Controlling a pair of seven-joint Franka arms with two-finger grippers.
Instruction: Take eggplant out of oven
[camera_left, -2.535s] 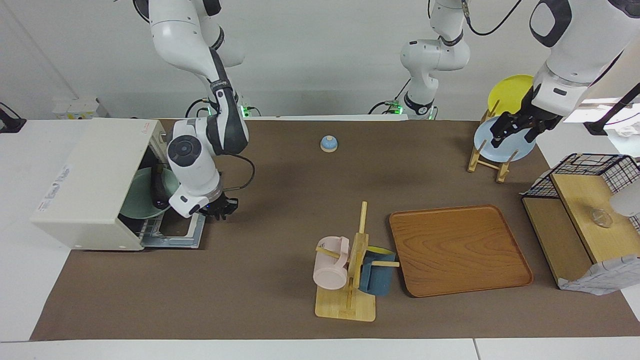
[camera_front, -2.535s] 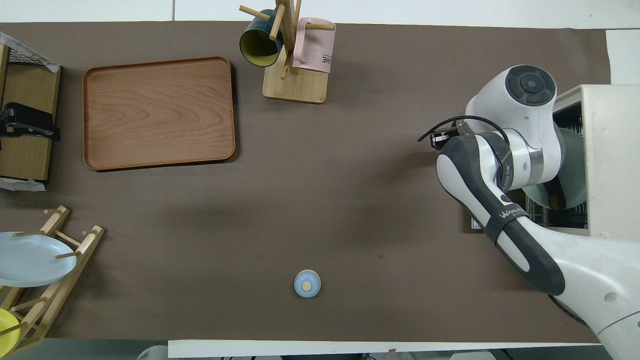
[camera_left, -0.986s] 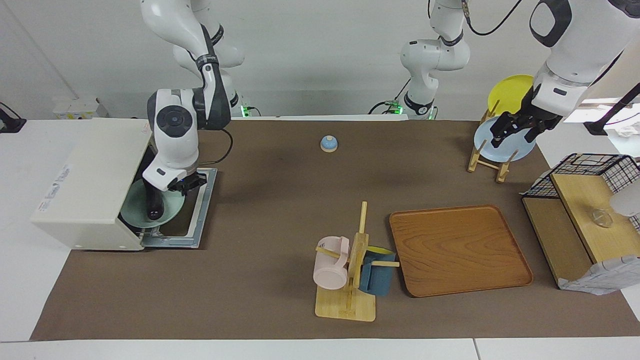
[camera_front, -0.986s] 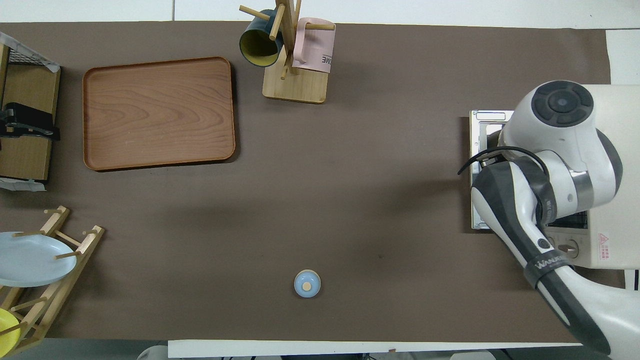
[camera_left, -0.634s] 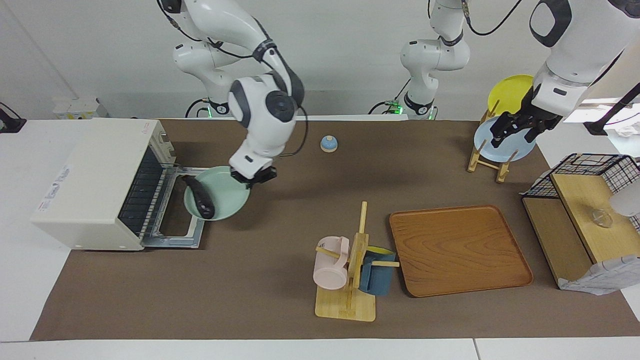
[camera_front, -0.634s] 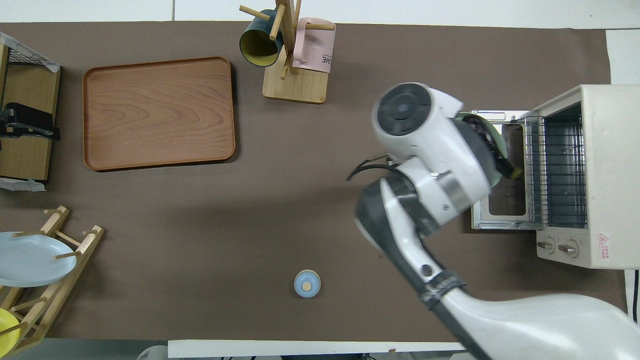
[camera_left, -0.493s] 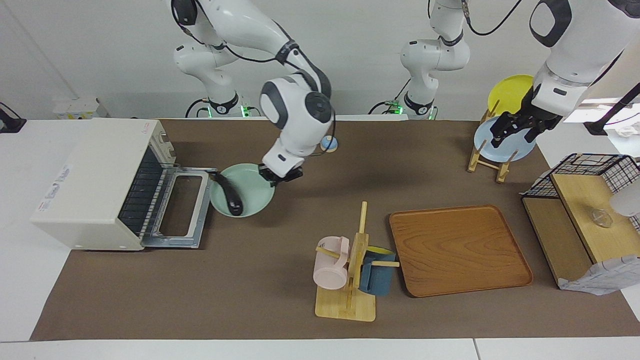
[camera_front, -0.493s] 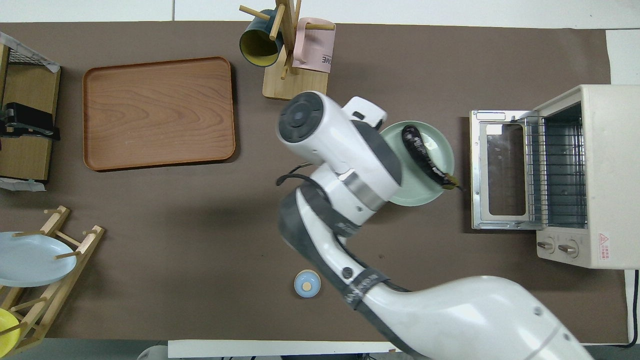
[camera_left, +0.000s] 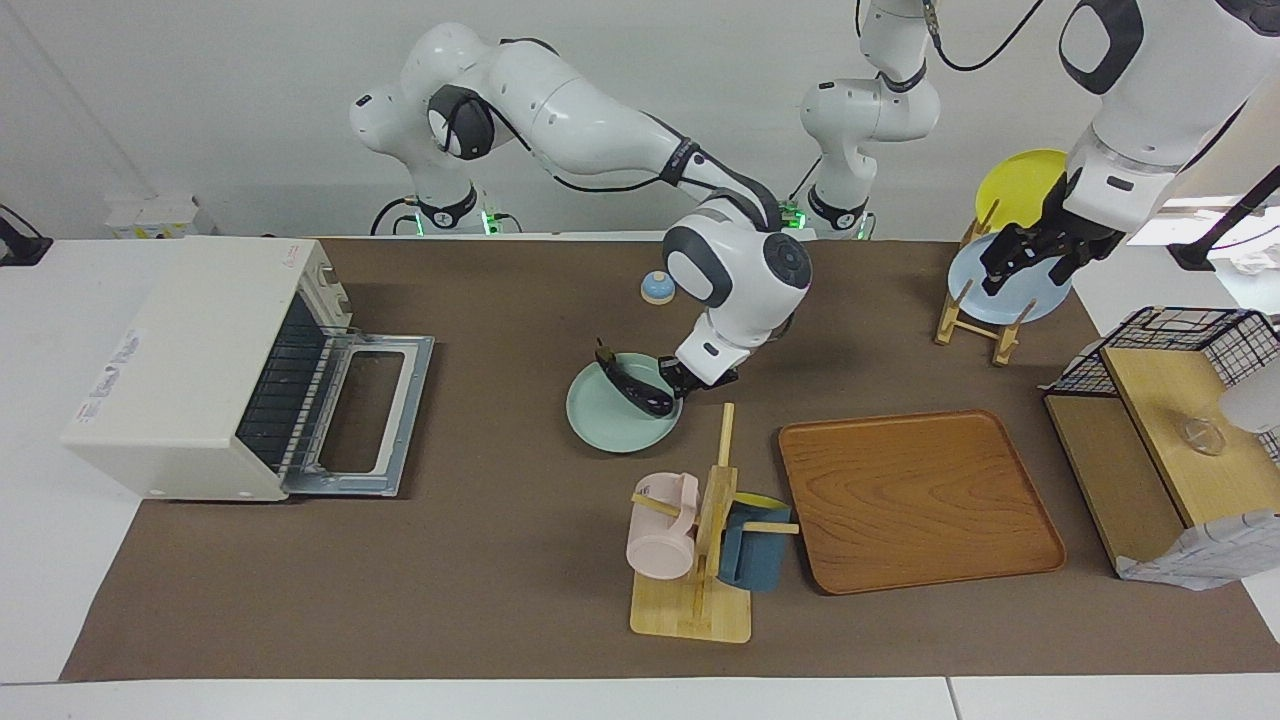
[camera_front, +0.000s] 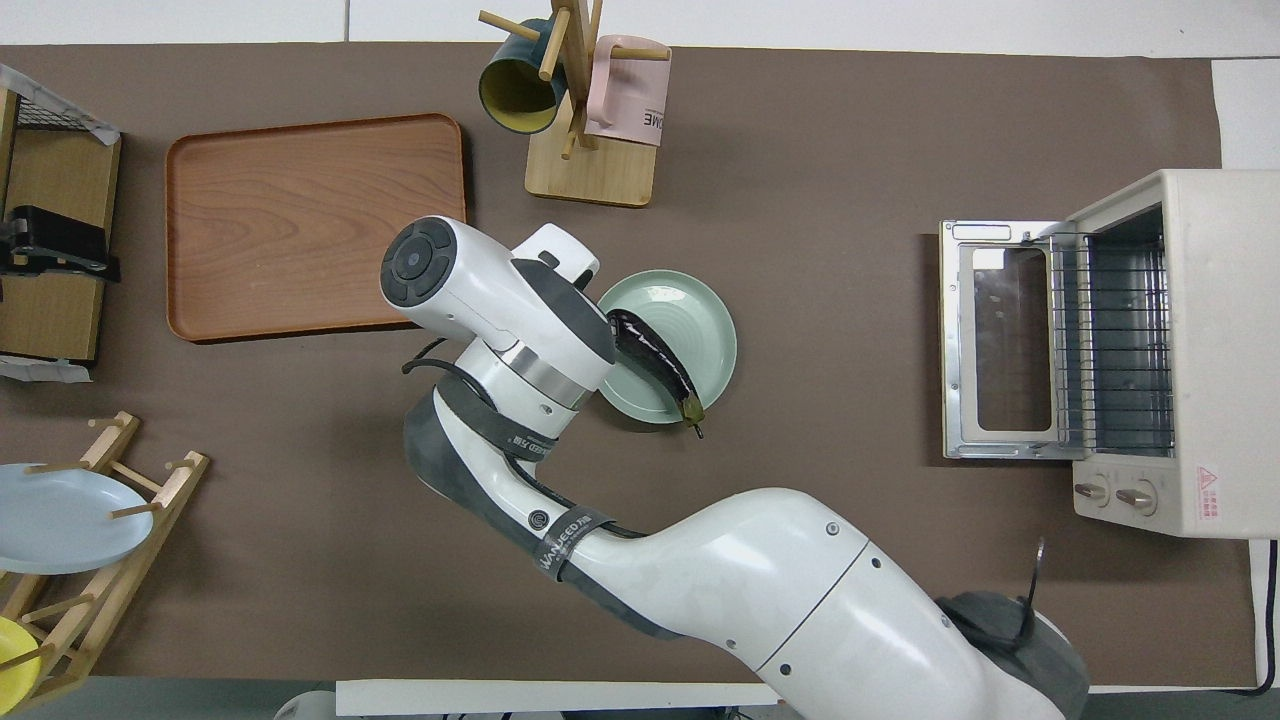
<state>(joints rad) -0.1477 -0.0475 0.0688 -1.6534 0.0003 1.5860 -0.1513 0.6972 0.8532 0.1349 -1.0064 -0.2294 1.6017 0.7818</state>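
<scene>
The right gripper (camera_left: 682, 383) is clamped on the green plate (camera_left: 610, 418) carrying the eggplant (camera_left: 632, 386), at the frame's centre, just above the mug rack (camera_left: 703, 540). The left gripper (camera_left: 1030, 255) waits, fingers apart, at the upper right of the frame. The oven (camera_left: 200, 365) stands open at the left of the frame.

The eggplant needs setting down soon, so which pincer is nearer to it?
Right. The right pincer is at the rim of the green plate carrying the eggplant. The left pincer waits high up by the wooden shelf, at the left arm's end of the table.
</scene>
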